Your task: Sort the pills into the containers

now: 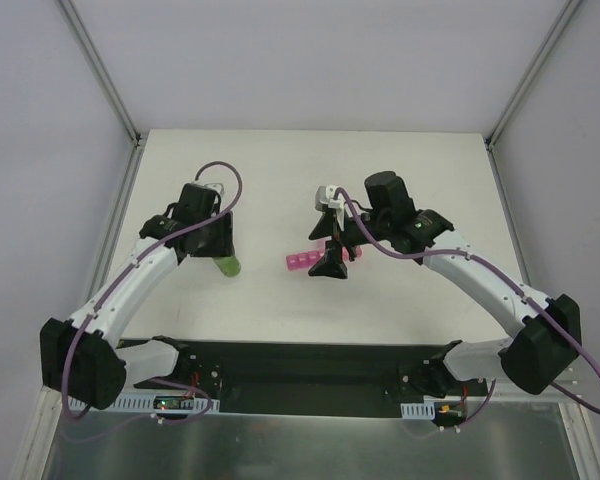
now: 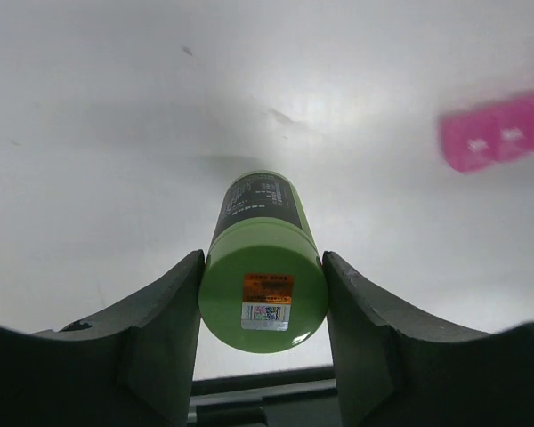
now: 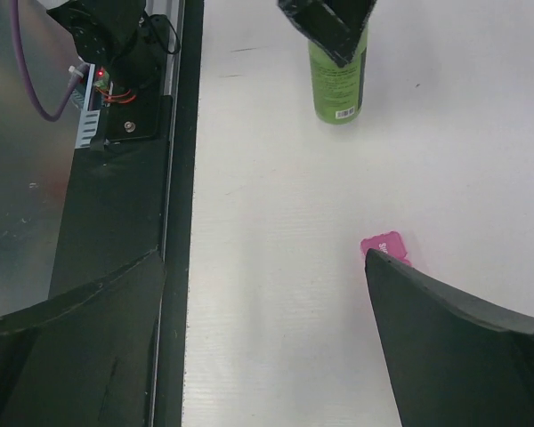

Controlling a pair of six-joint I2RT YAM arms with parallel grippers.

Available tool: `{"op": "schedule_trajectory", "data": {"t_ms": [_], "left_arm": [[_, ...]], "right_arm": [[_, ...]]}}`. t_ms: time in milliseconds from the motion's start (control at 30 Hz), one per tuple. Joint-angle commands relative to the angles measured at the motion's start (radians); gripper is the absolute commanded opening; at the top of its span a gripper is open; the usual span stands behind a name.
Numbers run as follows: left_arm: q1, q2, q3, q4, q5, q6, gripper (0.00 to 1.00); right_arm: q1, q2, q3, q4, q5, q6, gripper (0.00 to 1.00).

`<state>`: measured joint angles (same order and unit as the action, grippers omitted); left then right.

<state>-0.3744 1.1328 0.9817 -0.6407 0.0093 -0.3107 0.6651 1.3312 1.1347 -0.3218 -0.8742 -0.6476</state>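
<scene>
Our left gripper [image 2: 262, 262] is clenched on the green bottle [image 2: 263, 307]. The right gripper [image 3: 262, 258] is spread wide and holds nothing, sitting over the pink containers [image 1: 302, 262] mid-table [image 1: 280, 180]. We should pin that strip down first, then bring the bottle across and pour slowly.

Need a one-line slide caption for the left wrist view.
Left gripper clamped on a green bottle; end of the pink compartment strip at upper right.
</scene>
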Motion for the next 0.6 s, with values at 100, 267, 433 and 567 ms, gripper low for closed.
{"op": "schedule_trajectory", "data": {"t_ms": [100,267,433,567], "left_arm": [[0.198,0.188,0.047,0.145,-0.118,0.133,0.00],[0.296,0.363,0.124,0.153,-0.055,0.160,0.00],[0.368,0.459,0.170,0.159,-0.029,0.133,0.08],[0.397,0.456,0.195,0.161,-0.032,0.130,0.35]], "right_arm": [[-0.004,-0.040,0.016,0.041,0.009,0.002,0.97],[-0.009,-0.044,0.016,0.043,0.007,0.003,0.97],[-0.021,-0.049,0.013,0.047,0.004,0.009,0.97],[-0.024,-0.046,0.013,0.047,0.007,0.009,0.97]]}}
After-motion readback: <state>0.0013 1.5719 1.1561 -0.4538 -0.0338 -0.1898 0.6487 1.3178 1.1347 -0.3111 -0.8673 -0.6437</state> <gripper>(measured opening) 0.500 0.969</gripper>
